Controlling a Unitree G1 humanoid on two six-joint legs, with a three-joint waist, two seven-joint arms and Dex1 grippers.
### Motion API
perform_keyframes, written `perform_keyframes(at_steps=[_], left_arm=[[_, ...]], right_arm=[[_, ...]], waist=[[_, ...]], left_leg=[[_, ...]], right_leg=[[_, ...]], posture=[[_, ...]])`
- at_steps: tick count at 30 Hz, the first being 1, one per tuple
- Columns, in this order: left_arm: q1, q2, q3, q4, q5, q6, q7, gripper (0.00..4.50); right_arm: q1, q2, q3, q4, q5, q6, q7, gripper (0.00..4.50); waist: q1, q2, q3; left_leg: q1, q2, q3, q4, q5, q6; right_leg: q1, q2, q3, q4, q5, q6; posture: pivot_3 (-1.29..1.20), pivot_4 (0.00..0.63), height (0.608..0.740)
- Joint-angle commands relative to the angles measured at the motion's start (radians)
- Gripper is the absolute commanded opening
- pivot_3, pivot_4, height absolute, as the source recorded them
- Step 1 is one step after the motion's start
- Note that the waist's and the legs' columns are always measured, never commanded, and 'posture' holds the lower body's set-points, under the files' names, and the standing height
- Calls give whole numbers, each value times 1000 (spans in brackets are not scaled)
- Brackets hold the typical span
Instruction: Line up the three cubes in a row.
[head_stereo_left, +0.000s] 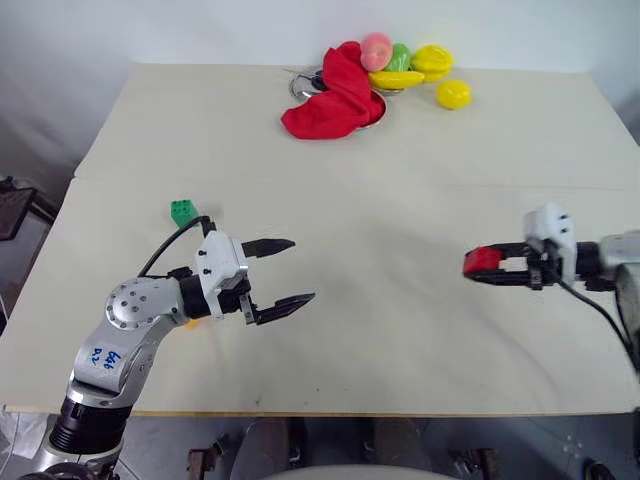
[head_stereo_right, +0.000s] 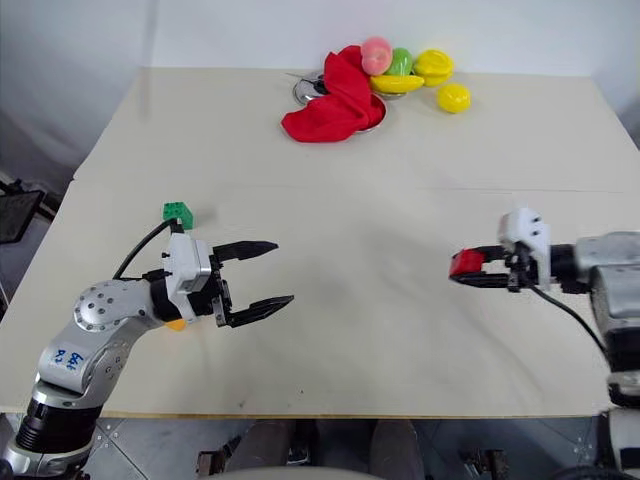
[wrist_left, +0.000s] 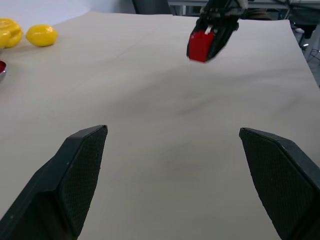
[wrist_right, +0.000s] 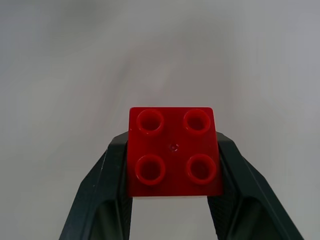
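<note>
The red cube (wrist_right: 173, 152), studs facing the wrist camera, is clamped between the fingers of my right gripper (head_stereo_left: 476, 268), which is shut on it and holds it above the table at the right. It also shows far off as the red cube (wrist_left: 201, 46) in the left wrist view. My left gripper (head_stereo_left: 303, 269) stands open over bare table at the front left, nothing between its fingers (wrist_left: 75, 175). The green cube (head_stereo_left: 183, 212) rests on the table just behind my left arm. A bit of the orange-yellow cube (head_stereo_right: 176, 324) peeks out beneath that arm, mostly hidden.
At the back of the beige table (head_stereo_left: 400, 180), a red cloth (head_stereo_left: 330, 95) drapes over a metal bowl (head_stereo_left: 377, 107) beside several toy fruits (head_stereo_left: 415, 65). A yellow lemon (head_stereo_left: 453, 94) lies loose next to them. The table's front edge runs close below both arms.
</note>
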Motion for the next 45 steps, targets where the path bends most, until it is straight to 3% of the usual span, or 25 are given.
perform_keyframes(at_steps=[1,10,19,27,29,34,38,45], left_arm=[[2,15,28,-29,-8,-3,-9,4500],[-2,43,47,-18,-15,-1,-44,4500],[-6,56,52,8,-9,-27,-85,4500],[-15,64,43,42,-4,-82,-159,4500],[-14,68,54,46,-7,-84,-167,4500],[14,72,185,46,-56,-70,-121,4500],[62,43,394,78,-74,-66,15,4500],[305,-20,736,235,-30,-183,138,4500]], right_arm=[[-70,45,72,89,-34,-120,86,1519],[-116,72,189,253,-18,-249,87,1519],[-112,3,219,312,14,-328,87,1519],[-129,8,156,302,55,-351,87,4222],[-127,4,128,271,73,-364,87,4469],[-66,-41,58,51,234,-255,87,4469],[43,-24,-37,-167,373,-90,46,4469],[229,149,-140,-438,423,5,-183,4469]], waist=[[-1,0,0],[2,0,0],[3,0,0],[-1,0,0],[0,1,0],[1,1,1],[1,1,1],[0,1,1]], left_leg=[[0,0,0,0,0,0],[-2,-2,-3,2,0,0],[-2,-2,-4,4,0,0],[-2,-1,-3,5,0,0],[-2,-1,-4,6,0,0],[-2,-1,-5,6,0,0],[-3,-1,-5,6,0,0],[-2,-1,-4,5,-1,0]], right_leg=[[0,0,0,0,0,0],[1,-3,-2,1,0,0],[1,-4,-3,2,0,0],[1,-3,-3,3,0,0],[1,-4,-3,3,0,0],[0,-4,-3,4,0,0],[1,-4,-3,3,0,0],[1,-4,-3,4,0,0]], posture=[[0,150,740],[0,150,740],[0,150,740],[0,150,740],[0,150,740],[0,150,740],[0,150,740],[0,150,740]])
